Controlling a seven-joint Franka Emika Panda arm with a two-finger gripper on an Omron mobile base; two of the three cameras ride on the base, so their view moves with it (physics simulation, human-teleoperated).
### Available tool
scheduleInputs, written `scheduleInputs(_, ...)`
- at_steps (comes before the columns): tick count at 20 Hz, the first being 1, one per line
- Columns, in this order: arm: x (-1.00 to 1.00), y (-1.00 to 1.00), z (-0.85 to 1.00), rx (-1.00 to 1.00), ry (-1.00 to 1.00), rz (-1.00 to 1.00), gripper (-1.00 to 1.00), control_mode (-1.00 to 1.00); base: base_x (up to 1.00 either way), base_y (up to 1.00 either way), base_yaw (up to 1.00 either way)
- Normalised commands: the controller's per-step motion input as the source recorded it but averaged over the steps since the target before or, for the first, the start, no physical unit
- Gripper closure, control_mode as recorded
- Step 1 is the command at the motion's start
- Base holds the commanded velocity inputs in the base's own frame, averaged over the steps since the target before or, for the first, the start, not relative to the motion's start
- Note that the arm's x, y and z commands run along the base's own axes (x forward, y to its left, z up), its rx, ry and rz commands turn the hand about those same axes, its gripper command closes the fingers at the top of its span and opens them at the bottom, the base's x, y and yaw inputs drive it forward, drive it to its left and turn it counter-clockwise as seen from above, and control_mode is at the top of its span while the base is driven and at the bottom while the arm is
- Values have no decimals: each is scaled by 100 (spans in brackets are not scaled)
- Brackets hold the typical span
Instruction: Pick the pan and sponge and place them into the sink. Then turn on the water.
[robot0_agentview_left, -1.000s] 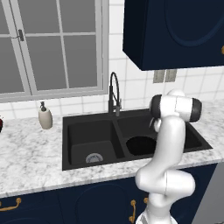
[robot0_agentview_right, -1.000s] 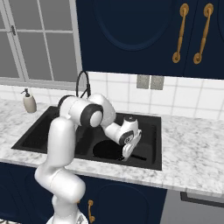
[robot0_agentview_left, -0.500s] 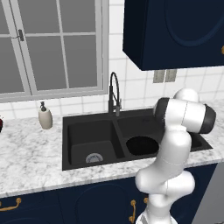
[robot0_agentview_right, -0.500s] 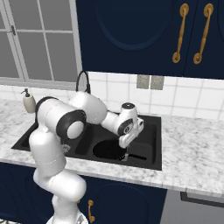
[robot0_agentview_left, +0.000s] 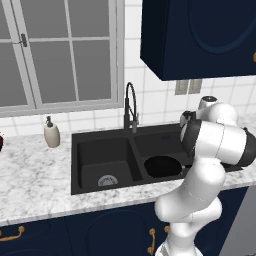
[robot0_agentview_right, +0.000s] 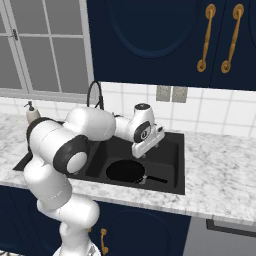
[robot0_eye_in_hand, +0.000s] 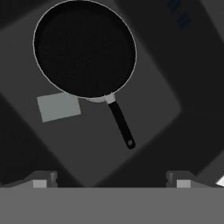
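In the sink (robot0_agentview_right: 177, 165), pan (robot0_eye_in_hand: 85, 48) below spread, empty fingers (robot0_eye_in_hand: 43, 179), sponge (robot0_eye_in_hand: 58, 106) probably alongside.

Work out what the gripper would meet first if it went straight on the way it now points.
Probably the sink floor beside the pan handle. The open gripper points down into the basin; depth is unclear.

base views: flank arm, share sink (robot0_agentview_left: 125, 155) | hand view: looks down close
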Motion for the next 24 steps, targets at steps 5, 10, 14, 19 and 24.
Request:
scheduleInputs(5, 0, 2, 0, 0, 0, -1, -100, -100, 0, 0, 0)
scheduleInputs(10, 2, 12, 0, 5, 0, -42, -100, -100, 0, 0, 0)
scheduleInputs(14, 5, 9, 0, 16, -1, -70, -100, -100, 0, 0, 0)
scheduleInputs(19, 0, 0, 0, 25, -6, -75, -100, -100, 0, 0, 0)
scheduleInputs(24, -1, 19, 0, 15, -9, -73, -100, -100, 0, 0, 0)
